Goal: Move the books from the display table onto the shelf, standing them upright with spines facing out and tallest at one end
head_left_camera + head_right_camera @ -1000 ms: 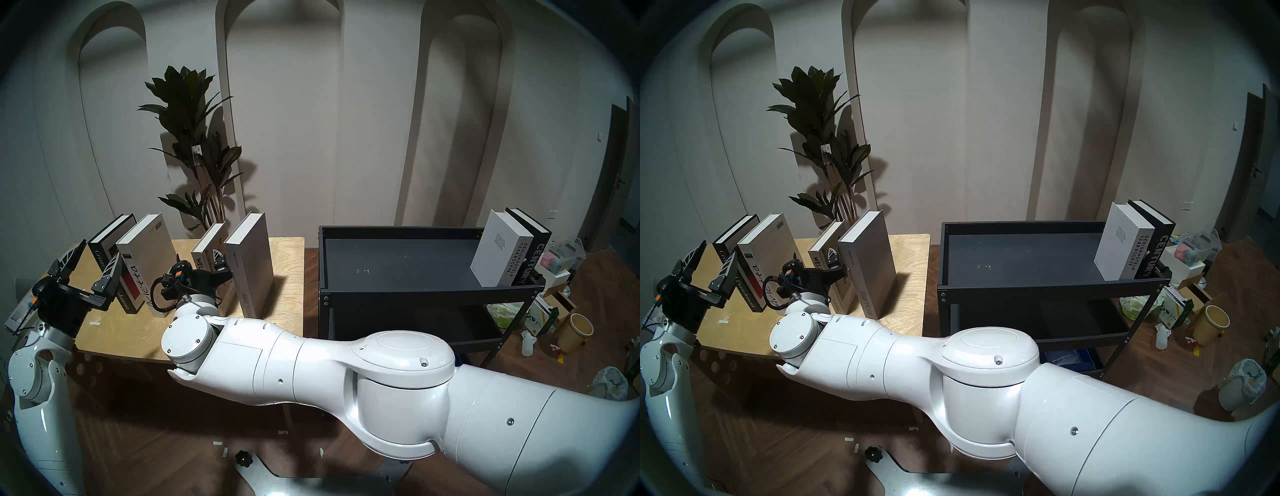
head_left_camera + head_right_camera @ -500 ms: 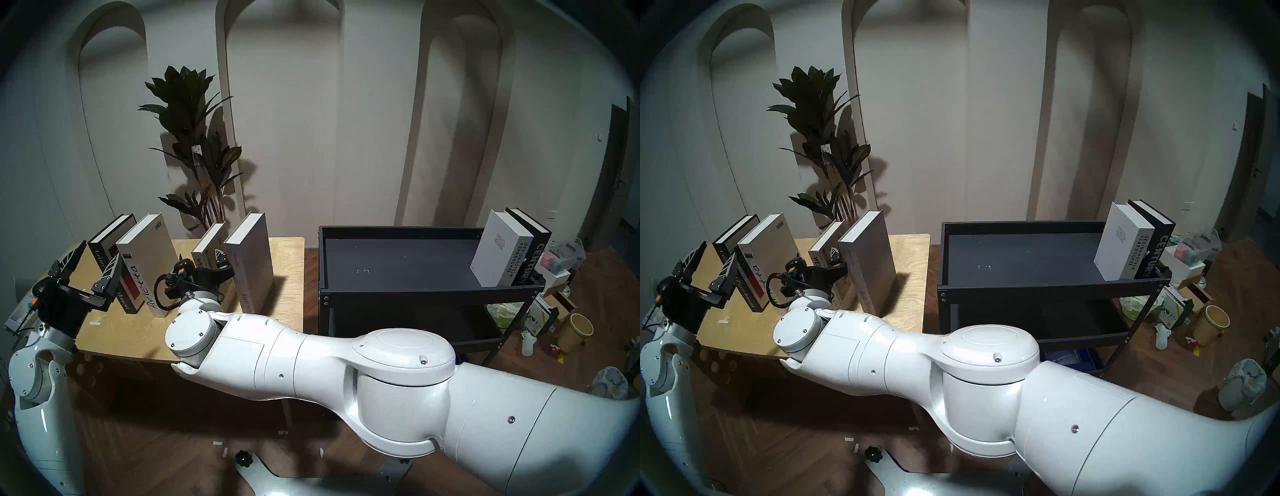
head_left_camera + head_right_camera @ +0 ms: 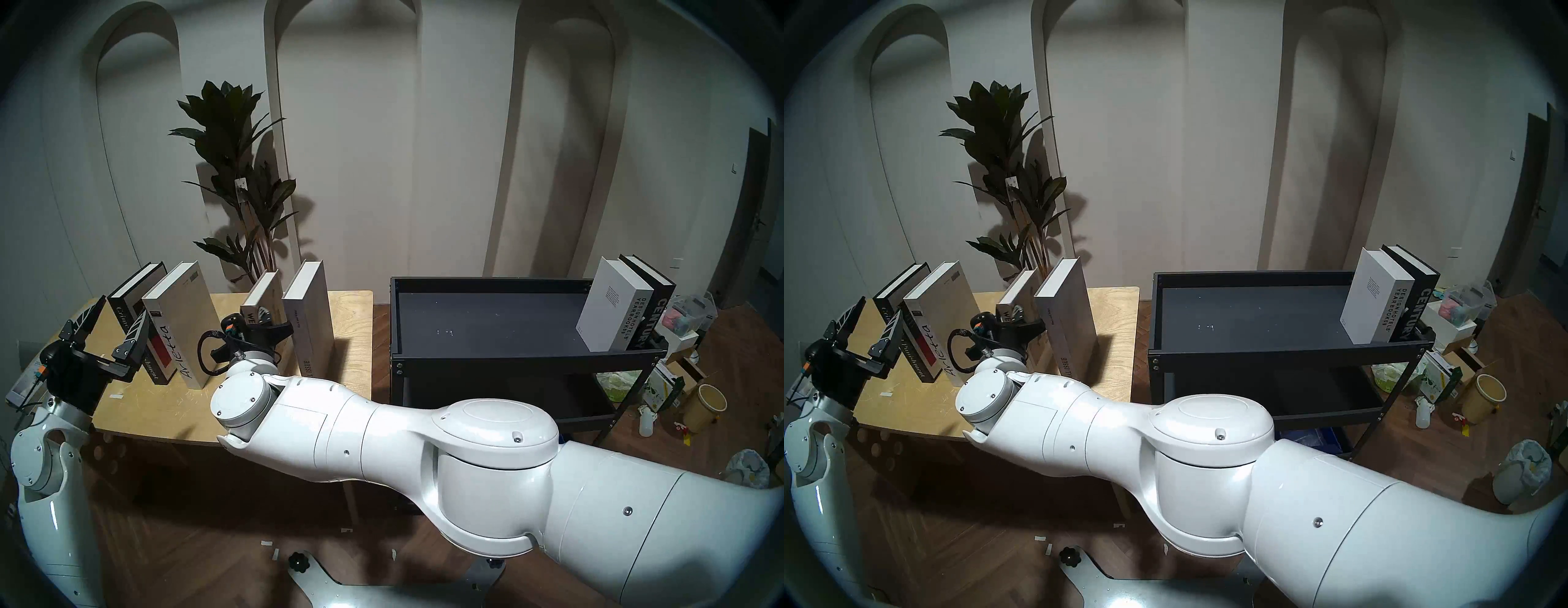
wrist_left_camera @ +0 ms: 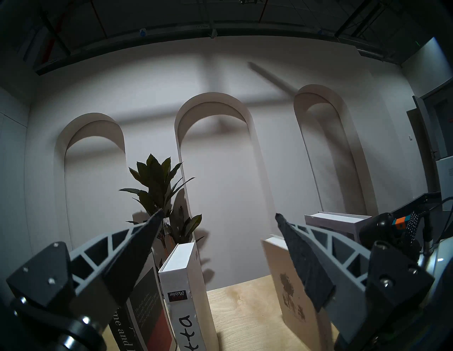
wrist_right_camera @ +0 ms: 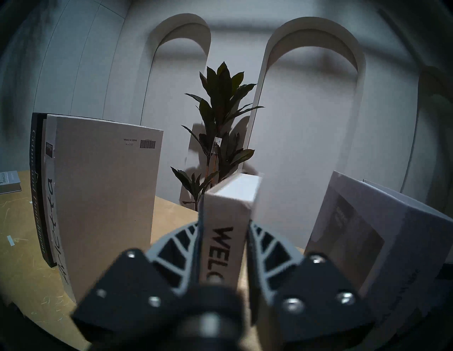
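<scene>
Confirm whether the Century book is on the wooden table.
No, the Century book stands upright on the black rack, beside the Designhotels Yearbook.

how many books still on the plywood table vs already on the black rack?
4 large books on the table: Crime and Punishment, Arietta, Welcome, Special Issue. A small thin grey book also lies there.
2 on the rack: Designhotels Yearbook, Century.

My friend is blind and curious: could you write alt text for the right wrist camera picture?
The right claw straddles the spine of an upright white book lettered "WELC", one finger on each side; whether it grips is unclear. Left stands the pale Arietta book on the wooden table, right a tilted grey book, behind a leafy plant and arched wall niches.
</scene>
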